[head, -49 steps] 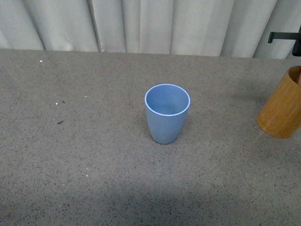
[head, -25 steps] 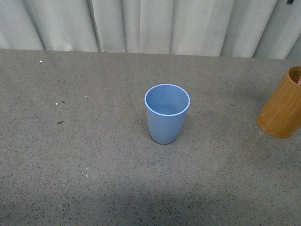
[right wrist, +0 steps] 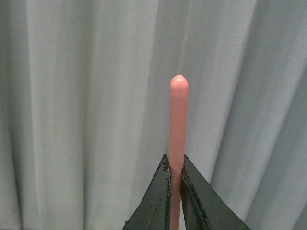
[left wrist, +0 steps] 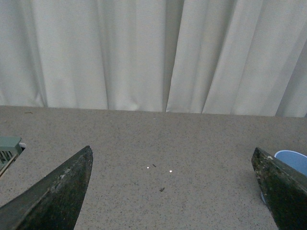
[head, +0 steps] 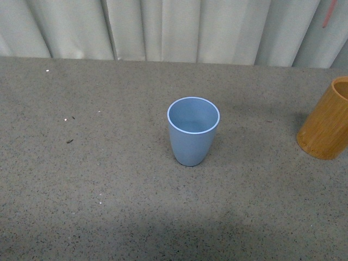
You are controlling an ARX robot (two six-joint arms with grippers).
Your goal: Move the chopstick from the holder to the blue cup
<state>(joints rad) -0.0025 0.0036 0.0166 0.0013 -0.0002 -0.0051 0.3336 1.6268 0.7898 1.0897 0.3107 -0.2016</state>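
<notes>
While the right fingers [right wrist: 156,203] clamp the chopstick [right wrist: 178,120], the left fingers [left wrist: 53,196] hang wide apart over the table [left wrist: 158,139].

Pale pleated curtain [head: 163,30], grey speckled tabletop [head: 109,179], even light

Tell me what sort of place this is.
Probably a staged test bench rather than a kitchen: a speckled grey tabletop, a pale curtain hung as a backdrop behind it, and a blue cup and wooden holder set out.

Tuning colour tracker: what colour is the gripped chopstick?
Salmon pink chopstick, clearest in the right wrist view.
</notes>
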